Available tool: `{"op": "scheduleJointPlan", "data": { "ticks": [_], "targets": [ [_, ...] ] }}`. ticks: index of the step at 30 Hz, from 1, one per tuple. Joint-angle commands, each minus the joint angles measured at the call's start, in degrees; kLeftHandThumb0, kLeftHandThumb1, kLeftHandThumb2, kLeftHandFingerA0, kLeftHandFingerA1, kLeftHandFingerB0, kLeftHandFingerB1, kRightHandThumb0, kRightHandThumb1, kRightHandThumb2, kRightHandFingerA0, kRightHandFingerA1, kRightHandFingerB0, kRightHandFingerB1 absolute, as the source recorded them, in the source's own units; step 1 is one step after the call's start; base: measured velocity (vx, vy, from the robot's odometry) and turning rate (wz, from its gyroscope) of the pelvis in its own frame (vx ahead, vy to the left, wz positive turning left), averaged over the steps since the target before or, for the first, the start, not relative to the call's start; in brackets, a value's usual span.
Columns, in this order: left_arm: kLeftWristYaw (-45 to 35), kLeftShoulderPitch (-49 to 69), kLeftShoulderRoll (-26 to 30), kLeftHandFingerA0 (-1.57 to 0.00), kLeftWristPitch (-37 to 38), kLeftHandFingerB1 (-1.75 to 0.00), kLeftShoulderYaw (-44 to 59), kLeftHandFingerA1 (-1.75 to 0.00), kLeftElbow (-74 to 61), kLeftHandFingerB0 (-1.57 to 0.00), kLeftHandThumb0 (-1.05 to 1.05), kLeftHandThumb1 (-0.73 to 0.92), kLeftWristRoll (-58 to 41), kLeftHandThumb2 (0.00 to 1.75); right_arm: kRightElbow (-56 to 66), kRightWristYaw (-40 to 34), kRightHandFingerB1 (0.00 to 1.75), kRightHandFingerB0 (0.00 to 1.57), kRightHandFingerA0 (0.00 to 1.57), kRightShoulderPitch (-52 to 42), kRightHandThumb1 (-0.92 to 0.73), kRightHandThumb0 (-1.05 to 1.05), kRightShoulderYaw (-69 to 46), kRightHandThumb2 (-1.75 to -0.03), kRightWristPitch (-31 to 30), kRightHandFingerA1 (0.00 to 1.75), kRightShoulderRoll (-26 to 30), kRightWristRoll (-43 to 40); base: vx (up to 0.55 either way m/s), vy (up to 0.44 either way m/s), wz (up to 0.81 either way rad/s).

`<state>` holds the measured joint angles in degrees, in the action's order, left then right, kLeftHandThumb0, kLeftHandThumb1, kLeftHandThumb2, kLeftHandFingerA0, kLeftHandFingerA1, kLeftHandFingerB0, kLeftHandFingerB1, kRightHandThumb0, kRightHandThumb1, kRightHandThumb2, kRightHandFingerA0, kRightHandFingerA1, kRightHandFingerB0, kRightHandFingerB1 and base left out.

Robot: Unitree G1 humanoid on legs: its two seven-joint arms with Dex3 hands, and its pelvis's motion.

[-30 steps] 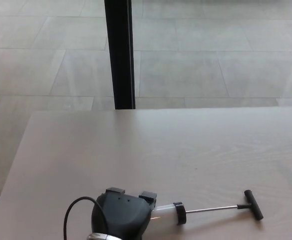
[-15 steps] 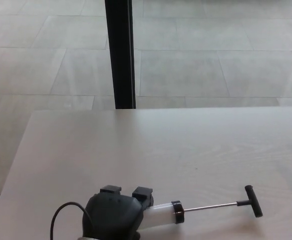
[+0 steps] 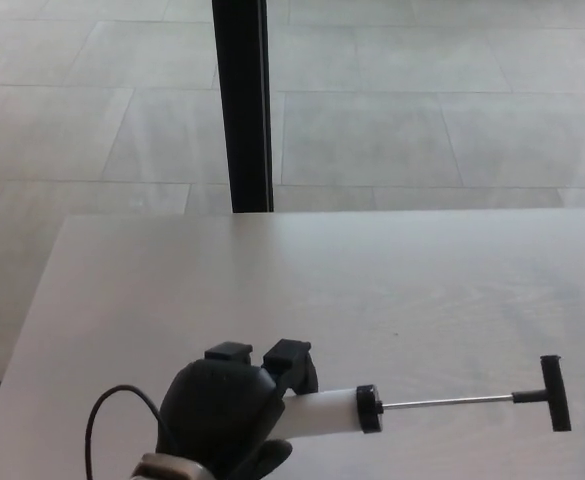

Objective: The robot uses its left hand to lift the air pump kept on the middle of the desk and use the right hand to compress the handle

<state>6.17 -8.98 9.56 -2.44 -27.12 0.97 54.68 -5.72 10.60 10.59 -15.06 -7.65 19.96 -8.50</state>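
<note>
Pale tiled floor (image 3: 422,120) across the upper half of the head view, with straight seams between large slabs. Light wooden desk (image 3: 302,290) across the lower half, far edge level with the foot of the post, left edge slanting down toward the bottom left corner. Black upright post (image 3: 242,100) behind the desk, from the top edge of the frame down to the desk's far edge, left of centre. Left hand (image 3: 227,415), black, at the bottom of the frame left of centre, seen from the back, fingers (image 3: 290,362) wrapped over the left end of the pump barrel and clamped onto it; thumb sticking out below the barrel. Thin black cable (image 3: 107,415) looped out to the left of the wrist. Air pump (image 3: 322,413) lying roughly level near the desk's front edge, white barrel emerging from the hand toward the right, closed off by a black cap (image 3: 369,408). Thin metal rod (image 3: 447,402) drawn well out of the cap toward the right. Black T-shaped handle (image 3: 554,393) at the rod's far end, crossbar nearly upright in the picture, close to the right edge. Contact between pump and desk not discernible. Right hand outside the frame.
</note>
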Motion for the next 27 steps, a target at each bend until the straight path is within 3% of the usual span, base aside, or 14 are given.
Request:
{"op": "scheduleJointPlan", "data": {
  "ticks": [1,2,3,4,5,9,11,19,23,27],
  "targets": [
    [3.94,-1.63,1.35,-0.66,4.0,-1.54,1.47,-1.75,1.67,-0.57,-0.12,0.62,-2.56,0.95,2.74,1.1,0.16,0.09,0.02,3.0,-0.85,-0.95,2.97,-1.26,-6.46,0.16,-2.67,-2.74,0.0,0.0,0.0],
    [3.96,-1.7,1.5,-0.65,4.24,-1.55,1.57,-1.75,1.88,-0.56,-0.11,0.62,-2.74,0.95,2.97,0.96,0.24,0.01,0.0,3.15,-0.92,-0.94,3.08,-0.85,-6.92,0.12,-3.0,-2.84,0.0,0.0,0.0],
    [3.97,-1.78,1.67,-0.65,4.49,-1.55,1.69,-1.75,2.13,-0.56,-0.11,0.62,-2.94,0.95,3.22,0.79,0.24,0.01,0.0,3.32,-0.92,-0.94,3.23,-0.85,-7.41,0.12,-3.41,-2.97,0.0,0.0,0.0],
    [4.73,-1.87,1.58,-0.7,5.27,-1.58,2.08,-1.75,2.75,-0.56,-0.09,0.59,-3.74,1.0,3.66,0.54,0.05,0.02,0.0,3.55,-0.91,-1.03,3.14,-1.3,-8.1,0.1,-4.67,-4.07,0.0,0.0,0.0],
    [4.1,-1.92,1.71,-0.74,5.03,-1.6,2.17,-1.75,2.62,-0.56,-0.1,0.59,-3.82,1.05,5.27,0.31,0.01,0.0,0.0,3.52,-0.92,-1.04,4.07,-1.33,-9.86,0.1,-5.19,-3.82,0.0,0.0,0.0],
    [5.19,-2.1,2.04,-0.76,5.63,-1.63,2.17,-1.75,3.37,-0.58,-0.07,0.52,-3.57,1.15,6.75,-0.2,0.0,0.0,0.0,3.5,-0.92,-1.05,4.98,-1.32,-12.03,0.13,-6.26,-3.48,0.0,0.0,0.0],
    [2.87,-2.31,2.47,-0.76,3.37,-1.65,2.21,-1.75,2.29,-0.54,-0.08,0.56,-2.51,1.1,8.24,-0.63,0.03,0.0,0.0,3.48,-0.9,-1.01,6.14,-1.31,-13.15,0.19,-7.08,-2.98,0.0,0.0,0.0],
    [2.73,-4.53,4.25,-0.83,3.65,-1.65,3.68,-1.75,3.25,-0.63,-0.02,0.46,-2.92,1.25,9.04,-1.41,0.03,0.0,0.0,4.73,-0.92,-1.02,7.01,-1.32,-13.19,0.17,-7.79,-2.19,0.0,0.0,0.0],
    [2.73,-6.29,5.06,-0.85,3.88,-1.58,4.78,-1.75,3.3,-0.71,-0.06,0.52,-3.47,1.13,11.48,-3.15,0.03,0.0,0.0,3.93,-0.92,-1.03,6.65,-1.31,-15.72,0.17,-9.96,-3.33,0.0,0.0,0.0],
    [2.44,-6.84,5.34,-0.85,4.24,-1.6,5.68,-1.75,3.24,-0.71,-0.05,0.51,-4.41,1.16,12.56,-4.04,0.03,0.0,0.0,3.42,-0.92,-1.04,7.17,-1.31,-17.02,0.16,-11.26,-2.75,0.0,0.0,0.0]
  ]
}}
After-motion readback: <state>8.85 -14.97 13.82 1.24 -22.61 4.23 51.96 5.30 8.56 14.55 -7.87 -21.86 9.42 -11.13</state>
